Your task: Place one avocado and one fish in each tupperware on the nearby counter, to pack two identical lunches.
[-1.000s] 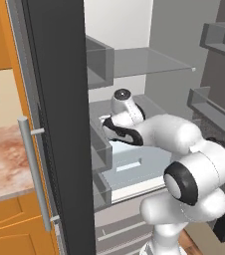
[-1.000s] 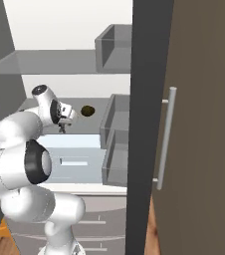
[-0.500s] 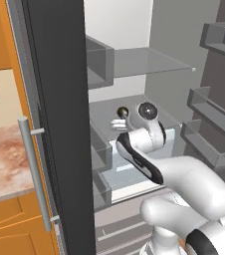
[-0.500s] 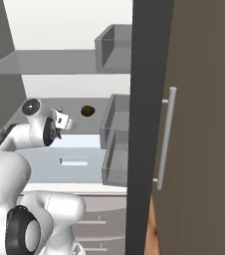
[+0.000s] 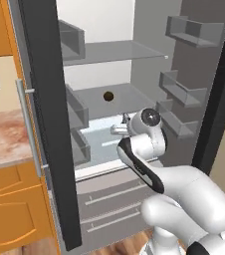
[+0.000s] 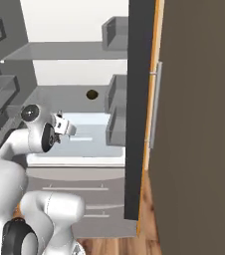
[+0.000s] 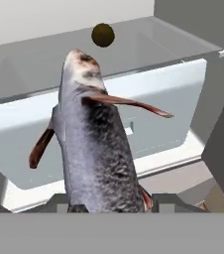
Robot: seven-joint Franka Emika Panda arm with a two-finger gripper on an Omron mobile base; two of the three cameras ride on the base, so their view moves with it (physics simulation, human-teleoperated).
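Note:
My gripper (image 7: 111,204) is shut on the dark grey fish (image 7: 96,149), which stands upright between the fingers with its reddish fins spread. In the left base view the gripper (image 5: 119,127) hangs in front of the open fridge, over the pale drawer (image 5: 102,139); it also shows in the right base view (image 6: 64,127). A dark brown avocado (image 7: 103,34) lies alone at the back of the grey fridge shelf (image 5: 108,96) (image 6: 91,94), beyond the gripper. The stone counter (image 5: 5,142) lies left of the fridge. The tupperware is out of view.
The open fridge door (image 5: 47,124) stands between the arm and the counter. The other door (image 6: 142,114) stands to the right. Grey door bins (image 5: 181,92) line the right side. Orange cabinets (image 5: 15,214) sit under the counter.
The arm has swung round and drawn the hand back from the shelf to the front of the drawer. The avocado has stayed on the shelf.

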